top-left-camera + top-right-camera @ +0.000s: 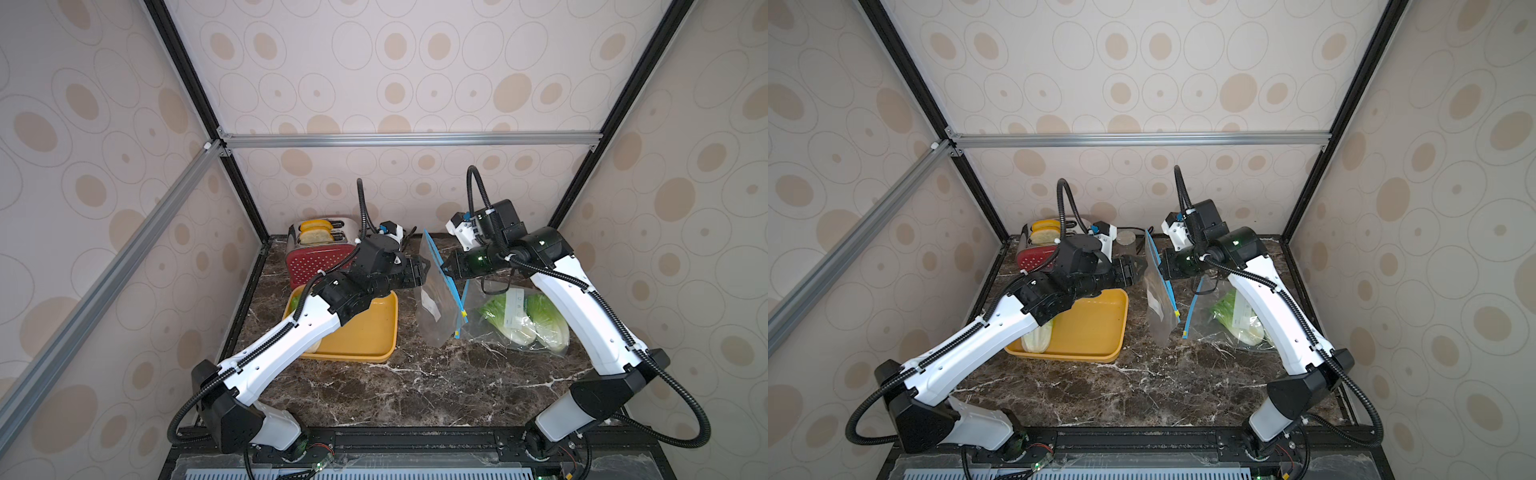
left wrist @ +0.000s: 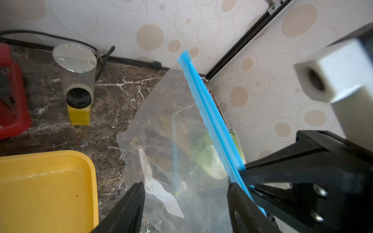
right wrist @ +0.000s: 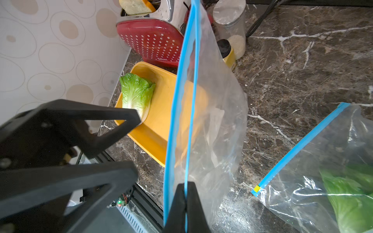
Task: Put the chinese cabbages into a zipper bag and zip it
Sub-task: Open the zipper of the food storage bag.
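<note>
My right gripper (image 3: 185,185) is shut on one lip of the blue zip strip (image 3: 190,80) of an empty clear zipper bag (image 1: 432,299), which hangs above the table. My left gripper (image 2: 185,185) faces it, open, with the bag's clear wall between its fingers and the other blue lip along one finger (image 2: 242,207). One chinese cabbage (image 3: 137,94) lies in the yellow tray (image 1: 365,332), mostly hidden under my left arm in both top views. Two more cabbages (image 1: 523,320) lie inside a second zipper bag (image 3: 323,161) flat on the table under my right arm.
A red toaster (image 1: 320,253) with bread stands at the back left behind the tray. A clear jar with a metal lid (image 2: 75,66), a small yellow bottle (image 2: 78,109) and a black cable lie along the back wall. Enclosure walls stand close on three sides.
</note>
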You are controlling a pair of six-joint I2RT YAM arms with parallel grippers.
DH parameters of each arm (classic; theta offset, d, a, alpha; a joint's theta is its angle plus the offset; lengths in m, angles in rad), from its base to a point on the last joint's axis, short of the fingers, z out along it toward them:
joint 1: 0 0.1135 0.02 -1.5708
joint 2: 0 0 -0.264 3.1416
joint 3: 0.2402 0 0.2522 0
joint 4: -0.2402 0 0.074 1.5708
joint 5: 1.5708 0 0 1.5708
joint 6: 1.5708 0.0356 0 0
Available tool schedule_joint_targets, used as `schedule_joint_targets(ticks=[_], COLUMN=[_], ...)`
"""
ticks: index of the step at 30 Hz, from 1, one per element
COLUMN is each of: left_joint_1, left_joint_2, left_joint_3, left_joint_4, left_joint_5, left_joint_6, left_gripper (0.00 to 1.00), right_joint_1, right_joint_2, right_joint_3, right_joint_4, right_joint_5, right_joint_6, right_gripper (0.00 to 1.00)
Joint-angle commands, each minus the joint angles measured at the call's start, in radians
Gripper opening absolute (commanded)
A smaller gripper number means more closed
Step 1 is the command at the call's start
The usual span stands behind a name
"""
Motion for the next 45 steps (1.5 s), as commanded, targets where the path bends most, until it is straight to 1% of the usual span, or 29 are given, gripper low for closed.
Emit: schedule_joint_targets(ticks=[1, 5, 10, 16, 18, 21, 25, 29, 32, 35, 37, 40, 42, 43, 45], left_joint_1=[0.001, -0.005, -0.011, -0.013, -0.016, -0.015, -0.016, -0.015, -0.013, -0.007, 0.011, 0.032, 0.039, 0.046, 0.061], left_joint_2=[0.016, 0.019, -0.008, 0.028, 0.028, 0.04, 0.076, 0.073, 0.068, 0.068, 0.06, 0.039, 0.029, 0.024, 0.019], left_joint_3=[0.059, 0.048, 0.041, 0.084, 0.082, 0.084, 0.103, 0.117, 0.13, 0.156, 0.145, 0.121, 0.116, 0.118, 0.113], left_joint_4=[0.051, 0.074, 0.081, 0.064, 0.065, 0.039, 0.028, -0.02, -0.058, -0.116, -0.127, -0.126, -0.134, -0.147, -0.17], left_joint_5=[0.058, 0.065, 0.032, 0.058, 0.051, 0.047, 0.082, 0.041, 0.005, -0.046, -0.047, -0.052, -0.064, -0.071, -0.076], left_joint_6=[-0.081, -0.083, -0.094, -0.096, -0.084, -0.07, -0.059, -0.025, 0.009, 0.046, 0.049, 0.052, 0.065, 0.073, 0.084], left_gripper=[0.67, 0.66, 0.67, 0.67, 0.65, 0.59, 0.52, 0.43, 0.32, 0.24, 0.17, 0.13, 0.1, 0.07, 0.05], right_joint_1=[0.024, 0.038, 0.044, 0.057, 0.057, 0.057, 0.057, 0.057, 0.057, 0.057, 0.057, 0.057, 0.056, 0.057, 0.057], right_joint_2=[0.003, 0.011, 0.023, 0.037, 0.034, 0.025, 0.027, 0.027, 0.033, 0.057, 0.069, 0.088, 0.106, 0.113, 0.119], right_joint_3=[-0.018, -0.02, -0.014, 0.011, 0.015, 0.022, 0.046, 0.088, 0.147, 0.237, 0.288, 0.35, 0.379, 0.417, 0.434], right_joint_4=[0.009, 0.024, 0.036, 0.027, 0.027, 0.031, 0.009, -0.036, -0.079, -0.145, -0.189, -0.252, -0.305, -0.328, -0.359], right_joint_5=[0.017, 0.03, 0.052, 0.084, 0.089, 0.095, 0.111, 0.162, 0.208, 0.258, 0.292, 0.34, 0.373, 0.387, 0.419], right_joint_6=[0.006, 0.017, 0.031, 0.031, 0.031, 0.032, 0.024, 0.008, -0.016, -0.04, -0.051, -0.072, -0.077, -0.077, -0.075], right_gripper=[0.0, 0.0, 0.0, 0.0, 0.0, 0.0, 0.0, 0.0, 0.0, 0.0, 0.0, 0.0, 0.0, 0.0, 0.0])
